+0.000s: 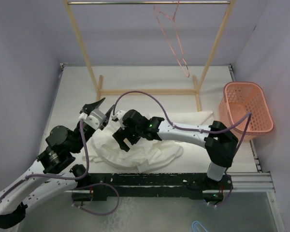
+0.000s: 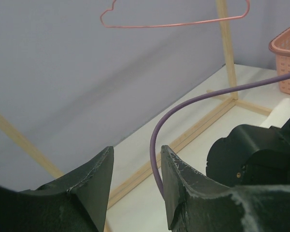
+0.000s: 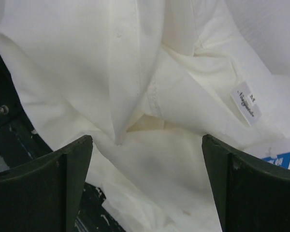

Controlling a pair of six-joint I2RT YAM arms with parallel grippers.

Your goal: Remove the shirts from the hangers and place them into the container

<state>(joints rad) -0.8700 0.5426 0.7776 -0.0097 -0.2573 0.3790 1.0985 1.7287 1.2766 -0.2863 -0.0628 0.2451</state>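
The white shirt (image 1: 145,151) lies crumpled on the table, off the hanger. My right gripper (image 1: 125,144) hovers low over its left part, open wide. In the right wrist view the right gripper (image 3: 147,145) has shirt (image 3: 135,72) cloth bulging between its spread fingers, with a small label (image 3: 246,104) at the right. My left gripper (image 1: 93,106) is lifted beside the shirt's left edge and points toward the back wall. In its own view the left gripper (image 2: 135,164) is open, holding nothing. The pink wire hanger (image 1: 171,38) hangs bare from the rail. The salmon container (image 1: 246,108) stands at the far right.
A wooden rack with a metal rail (image 1: 147,3) stands at the back, its base bar (image 1: 147,92) lying across the table. A purple cable (image 2: 193,104) arcs past the left fingers. The right arm's black body (image 2: 251,154) is close beside the left gripper.
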